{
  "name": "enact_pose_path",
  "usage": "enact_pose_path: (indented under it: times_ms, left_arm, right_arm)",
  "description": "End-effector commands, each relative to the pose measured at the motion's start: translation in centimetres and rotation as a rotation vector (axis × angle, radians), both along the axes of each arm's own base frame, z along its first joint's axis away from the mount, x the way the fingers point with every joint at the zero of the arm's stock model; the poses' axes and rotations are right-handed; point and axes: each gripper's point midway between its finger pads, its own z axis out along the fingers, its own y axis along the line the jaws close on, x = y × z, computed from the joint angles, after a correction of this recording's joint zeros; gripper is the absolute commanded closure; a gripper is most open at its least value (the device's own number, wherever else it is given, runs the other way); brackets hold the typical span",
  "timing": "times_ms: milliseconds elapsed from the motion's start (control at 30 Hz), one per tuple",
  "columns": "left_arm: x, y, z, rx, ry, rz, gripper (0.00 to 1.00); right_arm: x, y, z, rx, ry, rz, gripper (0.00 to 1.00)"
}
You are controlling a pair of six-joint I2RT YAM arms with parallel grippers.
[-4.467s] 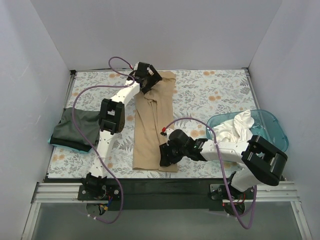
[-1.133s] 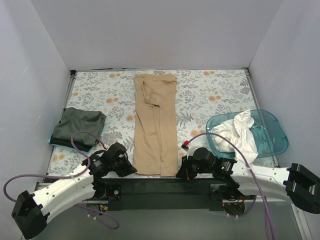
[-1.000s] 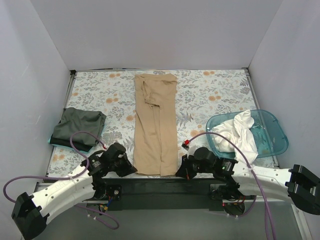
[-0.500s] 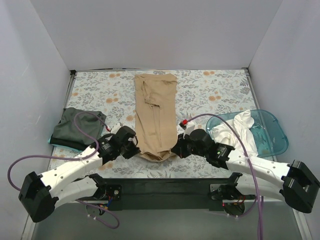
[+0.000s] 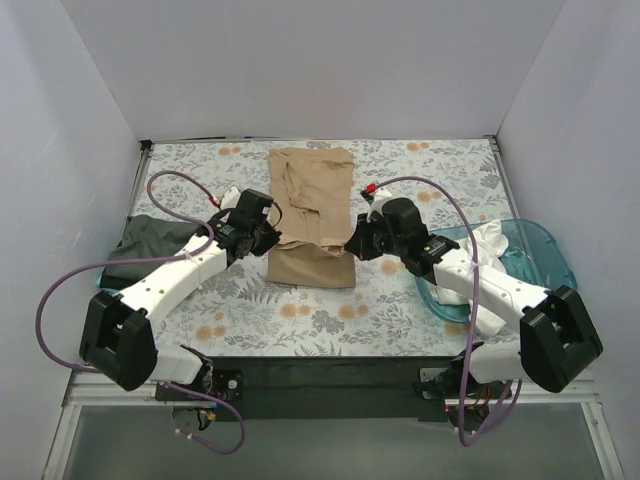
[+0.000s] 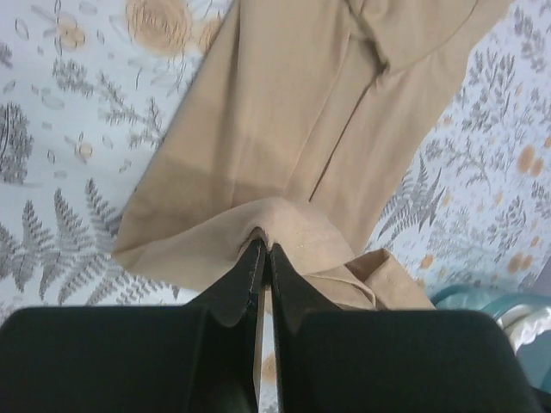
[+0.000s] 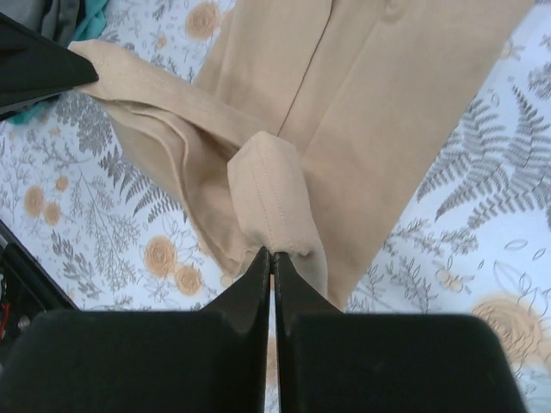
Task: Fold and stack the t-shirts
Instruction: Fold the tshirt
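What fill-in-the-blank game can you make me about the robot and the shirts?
1. Counting the left end effector and the right end effector, ____ end effectors pinch the tan t-shirt.
2. The dark grey-green t-shirt lies on the robot's ____ side.
3. The white t-shirt hangs out of a teal plastic ____.
Missing words: two; left; tub.

Your top cam sits high behind the arm bases (image 5: 195, 375), looking down on the whole tabletop (image 5: 420, 180). Wrist cams look along the L end effector (image 6: 263, 249) and R end effector (image 7: 271, 254), v. close in. All 3 share the tan shirt (image 5: 312, 190).
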Motion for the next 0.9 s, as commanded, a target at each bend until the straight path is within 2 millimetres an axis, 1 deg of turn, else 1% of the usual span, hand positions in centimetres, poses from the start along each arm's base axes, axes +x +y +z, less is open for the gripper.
enact_pose_path:
  times_ms: [0, 67, 100, 133, 167, 200, 233, 300, 333, 367, 433, 467, 533, 600, 633, 667, 700, 733, 767, 800, 833, 867]
  left_arm:
    - [3.8, 0.0, 2.1, -0.005, -0.080, -0.025, 1.00]
    - [5.1, 0.2, 2.4, 0.001, -0.089, -0.019, 1.00]
    - [6.0, 0.0, 3.0, -0.002, -0.103, -0.023, 1.00]
    - [6.5, -0.3, 2.4, 0.013, -0.090, -0.044, 1.00]
    - [7.0, -0.2, 2.3, 0.022, -0.086, -0.046, 1.00]
    - [7.8, -0.4, 3.0, 0.017, -0.101, -0.049, 1.00]
    - [8.2, -0.5, 1.9, 0.032, -0.076, -0.055, 1.00]
    - [9.2, -0.3, 2.1, 0.032, -0.081, -0.051, 1.00]
    - [9.6, -0.2, 1.2, 0.038, -0.059, -0.051, 1.00]
    - [10.1, 0.1, 1.2, 0.034, -0.057, -0.044, 1.00]
    - [10.9, 0.4, 1.1, 0.025, -0.055, -0.037, 1.00]
    - [11.3, 0.7, 0.5, 0.023, -0.042, -0.040, 1.00]
    - [12.0, 0.9, 0.6, 0.018, -0.049, -0.043, 1.00]
    - [12.4, 0.9, 0.0, 0.012, -0.037, -0.052, 1.00]
    - [12.7, 1.0, -0.3, 0.007, -0.034, -0.051, 1.00]
    - [12.8, 0.9, -0.8, 0.004, -0.022, -0.052, 1.00]
    - [12.9, 1.0, -1.2, 0.000, -0.013, -0.052, 1.00]
    - [13.1, 1.1, -1.4, -0.003, -0.008, -0.053, 1.00]
    - [13.4, 1.2, -1.6, -0.006, -0.005, -0.049, 1.00]
    - [13.6, 1.2, -2.3, -0.009, 0.008, -0.056, 1.00]
    - [13.8, 1.1, -2.4, -0.013, 0.008, -0.062, 1.00]
    - [14.3, 1.0, -2.4, -0.017, 0.005, -0.065, 1.00]
  right_arm:
    - [2.7, 1.0, 3.0, 0.038, -0.076, 0.051, 0.99]
    - [3.7, 1.3, 2.6, 0.034, -0.060, 0.057, 0.99]
    - [4.5, 1.4, 3.5, 0.058, -0.065, 0.068, 0.99]
    - [4.9, 1.6, 2.9, 0.053, -0.047, 0.073, 0.99]
    - [5.3, 1.7, 2.9, 0.055, -0.047, 0.076, 0.99]
    - [6.1, 1.7, 3.5, 0.066, -0.055, 0.071, 0.99]
    - [6.6, 1.8, 3.0, 0.062, -0.043, 0.073, 0.99]
    - [7.4, 1.6, 3.0, 0.071, -0.035, 0.075, 0.99]
    - [8.1, 1.9, 2.9, 0.070, -0.035, 0.077, 0.99]
    - [8.6, 1.6, 2.7, 0.069, -0.029, 0.069, 0.99]
    - [9.4, 1.8, 2.4, 0.074, -0.017, 0.077, 0.99]
    - [9.7, 1.8, 2.3, 0.077, -0.013, 0.080, 0.99]
    - [10.3, 1.9, 1.9, 0.093, 0.007, 0.100, 0.99]
    - [11.0, 1.7, 1.5, 0.095, 0.018, 0.094, 0.99]
    - [11.3, 1.7, 0.7, 0.088, 0.033, 0.089, 0.99]
    - [12.0, 1.6, 0.8, 0.088, 0.029, 0.081, 0.99]
    - [12.4, 1.5, 0.6, 0.087, 0.033, 0.076, 0.99]
    - [12.7, 1.5, -0.2, 0.082, 0.048, 0.073, 0.99]
    - [13.4, 1.4, -0.2, 0.083, 0.046, 0.066, 0.99]
    - [13.9, 1.3, -0.4, 0.084, 0.052, 0.055, 0.99]
    - [14.2, 1.1, -1.4, 0.081, 0.074, 0.050, 0.99]
    - [14.4, 1.0, -1.7, 0.082, 0.083, 0.046, 0.99]
